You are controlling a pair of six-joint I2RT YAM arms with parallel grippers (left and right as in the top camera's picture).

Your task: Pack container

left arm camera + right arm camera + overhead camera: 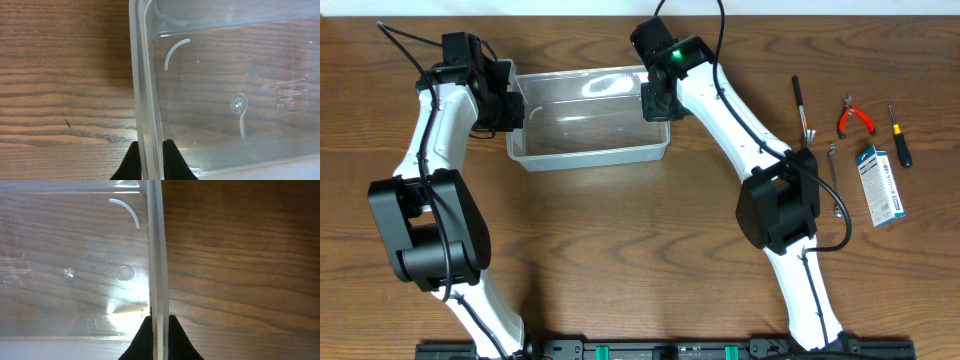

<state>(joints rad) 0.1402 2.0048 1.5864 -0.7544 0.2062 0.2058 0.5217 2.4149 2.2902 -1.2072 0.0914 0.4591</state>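
The clear plastic container (588,150) sits on the wooden table at the back centre, empty. My left gripper (510,100) is shut on its left wall; in the left wrist view the fingertips (151,159) straddle the rim (142,90). My right gripper (655,100) is shut on its right wall; in the right wrist view the fingertips (160,335) pinch the rim (156,250). The inside of the container (70,265) shows only the table through its base.
At the right of the table lie a black-handled tool (801,105), red pliers (853,117), a yellow-and-black screwdriver (899,136), a small metal wrench (833,178) and a small blue-and-white box (879,184).
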